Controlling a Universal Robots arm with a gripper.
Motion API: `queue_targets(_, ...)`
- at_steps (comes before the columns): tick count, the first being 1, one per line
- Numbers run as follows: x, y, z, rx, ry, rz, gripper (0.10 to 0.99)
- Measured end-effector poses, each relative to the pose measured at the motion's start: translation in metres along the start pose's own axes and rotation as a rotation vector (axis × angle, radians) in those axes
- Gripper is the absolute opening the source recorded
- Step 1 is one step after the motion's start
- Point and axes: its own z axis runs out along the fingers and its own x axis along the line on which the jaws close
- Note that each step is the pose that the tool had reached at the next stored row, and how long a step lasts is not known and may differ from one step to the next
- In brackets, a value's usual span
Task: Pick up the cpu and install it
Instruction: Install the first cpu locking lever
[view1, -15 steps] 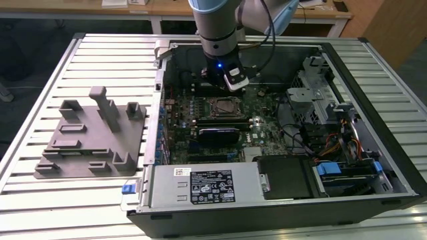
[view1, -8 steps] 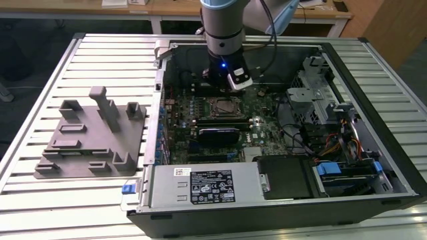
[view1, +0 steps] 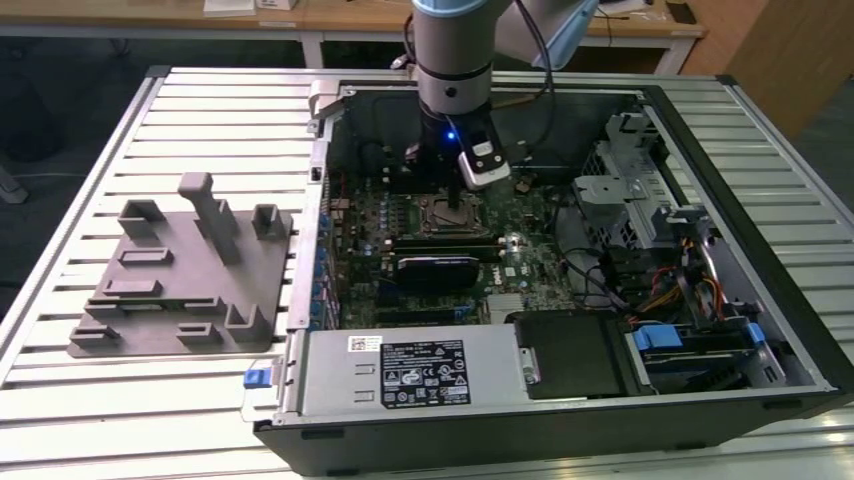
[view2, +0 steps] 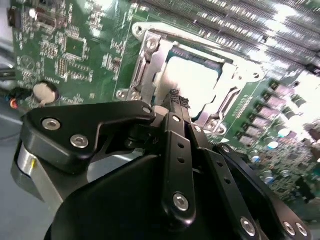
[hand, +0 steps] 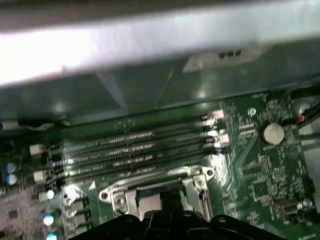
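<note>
We saw the gripper (view2: 172, 95) poised directly above the cpu (view2: 197, 82), which lay flat in the motherboard socket (view2: 150, 60) inside the open computer case (view1: 747, 180). We could tell that it held nothing

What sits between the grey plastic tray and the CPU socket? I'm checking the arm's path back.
In the exterior view, the computer case's side wall stands between the grey tray and the socket, then a strip of green motherboard.
</note>
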Motion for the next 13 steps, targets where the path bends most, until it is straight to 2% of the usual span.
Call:
queue_targets(1, -0.0007, -0.0013, 0.0000, 0.005, 0.0057, 0.000, 0.106)
queue_targets(4, -0.0025, -0.0036, 0.0002, 0.018, 0.0331, 0.001, 0.106)
queue_targets(10, -0.0026, -0.0038, -0.0002, 0.019, 0.0352, 0.001, 0.106)
queue_targets(13, -0.0031, -0.0033, -0.0057, 0.019, 0.0352, 0.001, 0.106)
